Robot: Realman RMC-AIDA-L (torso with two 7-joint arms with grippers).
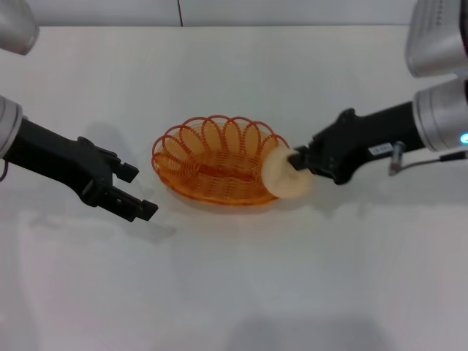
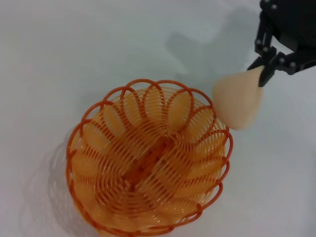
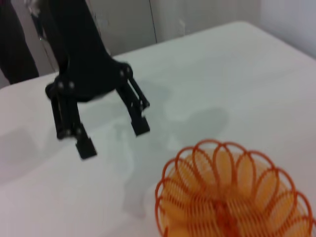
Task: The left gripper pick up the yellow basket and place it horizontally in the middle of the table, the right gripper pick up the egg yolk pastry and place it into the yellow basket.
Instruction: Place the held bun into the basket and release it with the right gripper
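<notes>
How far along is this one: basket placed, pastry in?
Basket step looks done: the basket sits alone mid-table, and the left gripper is open beside it, holding nothing. In hand: the right gripper holds the pastry at the basket's rim on the robot's right, not yet inside. Left: move it over the basket and release.

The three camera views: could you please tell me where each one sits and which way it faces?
Head view: above, looking down at the table; shows the left gripper and the right gripper holding the egg yolk pastry.
Left wrist view: looks down into the yellow basket.
Right wrist view: faces across at the left gripper.
All share the basket.
</notes>
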